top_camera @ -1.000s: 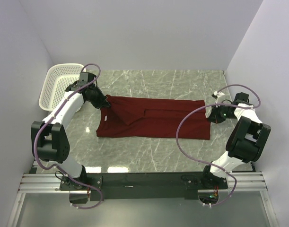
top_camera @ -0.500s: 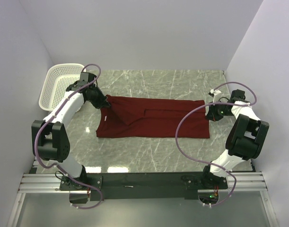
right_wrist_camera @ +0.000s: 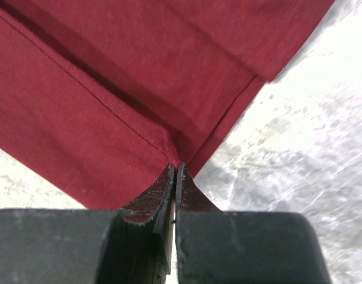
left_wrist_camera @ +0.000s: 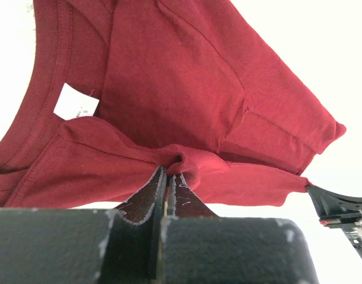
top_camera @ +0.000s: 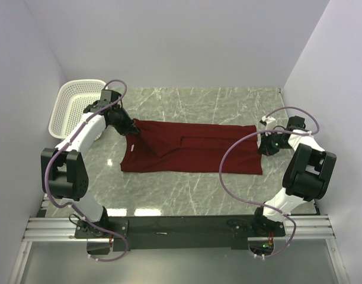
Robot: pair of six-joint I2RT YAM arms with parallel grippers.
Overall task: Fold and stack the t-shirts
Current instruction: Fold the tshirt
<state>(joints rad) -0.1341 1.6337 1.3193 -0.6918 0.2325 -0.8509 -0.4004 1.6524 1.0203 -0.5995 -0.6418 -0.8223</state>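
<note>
The shirt (top_camera: 192,155) lies spread across the counter (top_camera: 228,106). My left claw (left_wrist_camera: 167,177) is clenched on its shoulder fold, my right claw (right_wrist_camera: 173,171) on a hem corner. I'd lift both together, keeping the cloth taut, so the fold lands straight.

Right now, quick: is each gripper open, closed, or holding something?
Left gripper: closed, pinching a bunched fold of the t-shirt near its collar.
Right gripper: closed, pinching the t-shirt's hem edge.
</note>
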